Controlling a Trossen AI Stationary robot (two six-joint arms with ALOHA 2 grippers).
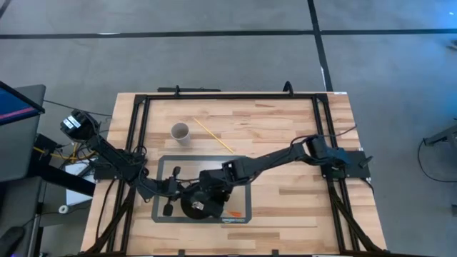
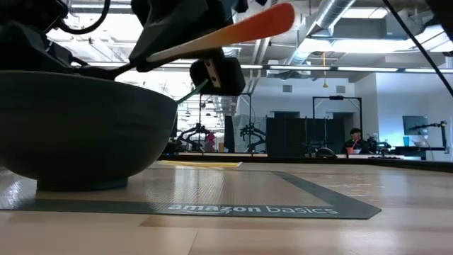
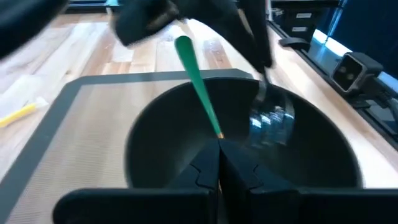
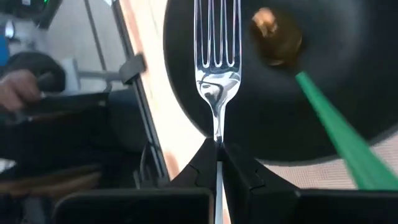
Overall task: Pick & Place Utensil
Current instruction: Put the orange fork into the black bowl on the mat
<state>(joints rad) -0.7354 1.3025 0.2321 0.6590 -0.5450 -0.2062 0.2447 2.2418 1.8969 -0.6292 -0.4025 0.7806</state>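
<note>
Now the right hand (image 4: pixel 217 146) grips a silver metal fork (image 4: pixel 216 56) over the black bowl (image 3: pixel 311 155). Meanwhile the left hand (image 3: pixel 219 144) is shut near a green-handled utensil (image 3: pixel 196 81) lying there.

Bowl (image 1: pixel 198 203) on mat (image 1: pixel 241 211), table (image 1: pixel 285 200) near-centre. Cup (image 1: pixel 179 132) far-left of mat; stick (image 1: pixel 213 135) just right of cup.

We see a silver, glossy metal fork (image 4: pixel 217 68) clamped in the right pincer (image 4: pixel 217 148), above a matt dark bowl (image 3: pixel 186 134). Beneath it lie a ribbed grey mat (image 2: pixel 311 195) and a smooth, varnished wooden surface (image 1: pixel 285 121).
</note>
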